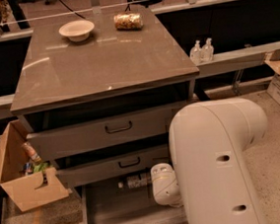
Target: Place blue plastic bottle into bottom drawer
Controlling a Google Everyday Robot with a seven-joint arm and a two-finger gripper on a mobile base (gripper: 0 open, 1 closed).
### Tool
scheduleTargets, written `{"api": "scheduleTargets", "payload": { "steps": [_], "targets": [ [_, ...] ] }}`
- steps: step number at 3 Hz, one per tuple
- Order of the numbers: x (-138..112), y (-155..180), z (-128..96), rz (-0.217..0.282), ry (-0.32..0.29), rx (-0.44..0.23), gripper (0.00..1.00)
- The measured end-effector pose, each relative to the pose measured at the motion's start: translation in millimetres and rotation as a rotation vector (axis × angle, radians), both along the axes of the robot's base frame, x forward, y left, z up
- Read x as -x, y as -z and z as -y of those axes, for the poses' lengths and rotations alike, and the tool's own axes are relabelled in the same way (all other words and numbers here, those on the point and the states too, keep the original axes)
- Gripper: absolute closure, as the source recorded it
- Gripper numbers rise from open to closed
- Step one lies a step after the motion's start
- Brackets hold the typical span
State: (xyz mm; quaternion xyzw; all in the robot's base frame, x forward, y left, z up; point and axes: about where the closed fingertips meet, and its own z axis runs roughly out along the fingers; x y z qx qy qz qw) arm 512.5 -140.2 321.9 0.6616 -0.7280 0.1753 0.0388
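Note:
The blue plastic bottle [135, 181] lies on its side, white cap to the left, at the back of the open bottom drawer [115, 213], just under the middle drawer's front. My gripper [154, 180] is at the bottle's right end, mostly hidden behind the white rounded wrist [165, 185]. The big white arm housing [214, 161] fills the lower right and covers the drawer's right side. I cannot tell whether the bottle rests on the drawer floor or is held just above it.
The middle drawer [115, 167] and top drawer [107, 132] with black handles stand partly open above. A white bowl [76, 30] and a gold-brown can [128, 21] sit on the tabletop. Two pump bottles [201, 51] stand on the right ledge. An open cardboard box [22, 175] is at left.

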Motion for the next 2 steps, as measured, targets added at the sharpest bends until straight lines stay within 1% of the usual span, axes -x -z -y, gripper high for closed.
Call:
{"api": "scheduleTargets", "payload": {
  "steps": [1, 2],
  "targets": [
    [2.9, -0.8, 3.0, -0.006, 0.015, 0.002, 0.84],
    [3.8, 0.0, 3.7, -0.008, 0.015, 0.003, 0.61]
  ]
}}
